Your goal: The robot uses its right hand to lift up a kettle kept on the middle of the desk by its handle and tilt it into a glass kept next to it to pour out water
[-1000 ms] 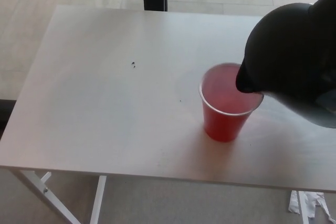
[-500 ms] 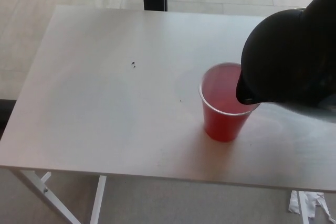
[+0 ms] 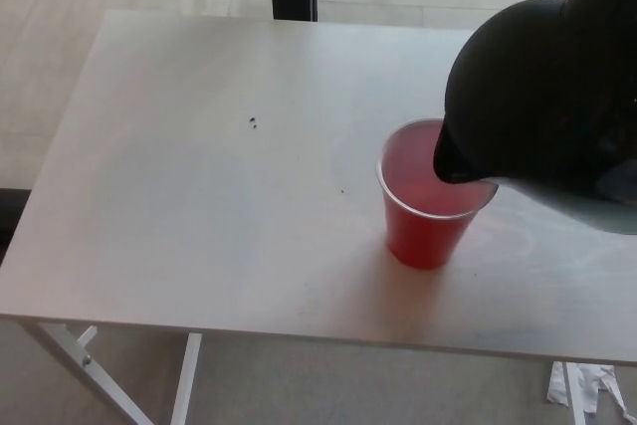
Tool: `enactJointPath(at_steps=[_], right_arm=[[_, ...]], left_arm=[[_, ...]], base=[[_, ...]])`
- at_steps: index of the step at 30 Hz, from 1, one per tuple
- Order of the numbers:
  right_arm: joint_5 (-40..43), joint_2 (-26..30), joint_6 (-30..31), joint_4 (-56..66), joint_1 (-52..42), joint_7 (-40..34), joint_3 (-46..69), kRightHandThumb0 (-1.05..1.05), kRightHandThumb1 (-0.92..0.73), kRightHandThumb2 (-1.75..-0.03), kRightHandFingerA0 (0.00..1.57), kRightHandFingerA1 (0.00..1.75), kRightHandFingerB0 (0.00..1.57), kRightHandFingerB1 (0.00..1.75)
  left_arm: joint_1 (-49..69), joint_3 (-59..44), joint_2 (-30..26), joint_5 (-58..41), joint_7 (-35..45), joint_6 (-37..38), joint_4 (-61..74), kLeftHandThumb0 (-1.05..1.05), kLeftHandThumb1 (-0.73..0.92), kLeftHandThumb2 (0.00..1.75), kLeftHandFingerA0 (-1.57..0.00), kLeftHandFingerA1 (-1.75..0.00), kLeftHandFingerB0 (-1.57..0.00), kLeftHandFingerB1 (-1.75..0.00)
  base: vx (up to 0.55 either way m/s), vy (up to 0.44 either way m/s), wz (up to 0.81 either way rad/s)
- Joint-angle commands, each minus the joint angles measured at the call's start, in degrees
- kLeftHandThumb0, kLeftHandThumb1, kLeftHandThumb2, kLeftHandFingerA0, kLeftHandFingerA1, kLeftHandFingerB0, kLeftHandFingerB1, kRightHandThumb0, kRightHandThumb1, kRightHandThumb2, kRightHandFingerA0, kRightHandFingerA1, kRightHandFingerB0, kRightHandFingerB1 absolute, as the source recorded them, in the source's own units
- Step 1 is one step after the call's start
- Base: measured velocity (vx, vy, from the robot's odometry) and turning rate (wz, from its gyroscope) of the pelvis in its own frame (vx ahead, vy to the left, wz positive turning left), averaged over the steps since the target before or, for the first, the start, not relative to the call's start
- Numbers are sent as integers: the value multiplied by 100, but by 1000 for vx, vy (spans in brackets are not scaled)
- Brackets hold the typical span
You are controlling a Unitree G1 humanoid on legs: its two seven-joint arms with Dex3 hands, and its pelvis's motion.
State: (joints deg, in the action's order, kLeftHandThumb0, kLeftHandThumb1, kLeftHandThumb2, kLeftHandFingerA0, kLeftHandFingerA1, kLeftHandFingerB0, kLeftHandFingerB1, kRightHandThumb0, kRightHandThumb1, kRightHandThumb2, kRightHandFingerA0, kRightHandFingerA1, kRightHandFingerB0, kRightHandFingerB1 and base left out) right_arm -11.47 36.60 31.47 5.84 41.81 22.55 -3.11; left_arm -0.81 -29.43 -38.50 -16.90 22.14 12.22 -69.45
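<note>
Kettle (image 3: 542,111) tilt is the thing that has changed: over the last second the black body has rolled further forward and risen in the picture, and its spout tip, which sat over the right rim of the glass, now reaches a little further left across the mouth. The kettle hangs in the air at the right of the desk (image 3: 199,196), with its spout just above the red glass (image 3: 430,208) and overlapping the right side of the rim. The glass stands upright on the desk, where it stood before, right of centre. No stream of water can be made out, and whether the level inside the glass has risen cannot be told. The deeper tilt suggests the pour is under way or about to start, so the task looks to be in its last step.

Neither hand shows. The kettle's bulk fills the upper right corner and hides the handle and whatever holds it, so the right hand's grip cannot be seen; the left hand is out of view.
</note>
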Motion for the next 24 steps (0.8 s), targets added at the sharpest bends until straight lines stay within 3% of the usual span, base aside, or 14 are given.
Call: enactJointPath(at_steps=[1,8,18,19,22,23,24], right_arm=[[-278,103,496,82,337,22,-98,-19,-38,-136,101,175,86,148],[-272,10,1054,99,510,45,-54,-16,-40,-132,99,175,87,146],[-344,182,741,44,438,161,-159,-20,-30,-141,100,175,89,156],[-425,211,851,26,516,193,-251,-27,-37,-122,126,144,106,130],[-512,233,1077,45,634,227,-355,-28,-38,-118,124,142,99,124],[-561,253,1135,68,690,269,-439,-20,-36,-123,96,175,73,150],[-561,246,1124,84,685,265,-441,-20,-36,-120,95,175,72,155]], left_arm=[[45,1,-113,25,8,-43,5,-79,92,71,-57,-49,-40,-40],[64,14,-104,39,28,26,25,-80,92,73,-54,-49,-37,-40],[7,15,-117,41,-5,-59,18,-80,92,71,-56,-49,-40,-40],[8,10,-119,31,18,-42,46,-80,92,71,-55,-50,-39,-41],[-56,-21,-106,-5,44,-71,-17,-81,92,70,-55,-50,-40,-41],[-55,5,-111,23,28,-81,-10,-82,92,70,-55,-50,-40,-40],[-56,-1,-108,15,36,-85,-6,-82,92,70,-55,-51,-41,-41]], base=[[0,0,0],[0,0,0],[0,0,0],[0,0,0],[0,0,0],[0,0,0],[0,0,0]])
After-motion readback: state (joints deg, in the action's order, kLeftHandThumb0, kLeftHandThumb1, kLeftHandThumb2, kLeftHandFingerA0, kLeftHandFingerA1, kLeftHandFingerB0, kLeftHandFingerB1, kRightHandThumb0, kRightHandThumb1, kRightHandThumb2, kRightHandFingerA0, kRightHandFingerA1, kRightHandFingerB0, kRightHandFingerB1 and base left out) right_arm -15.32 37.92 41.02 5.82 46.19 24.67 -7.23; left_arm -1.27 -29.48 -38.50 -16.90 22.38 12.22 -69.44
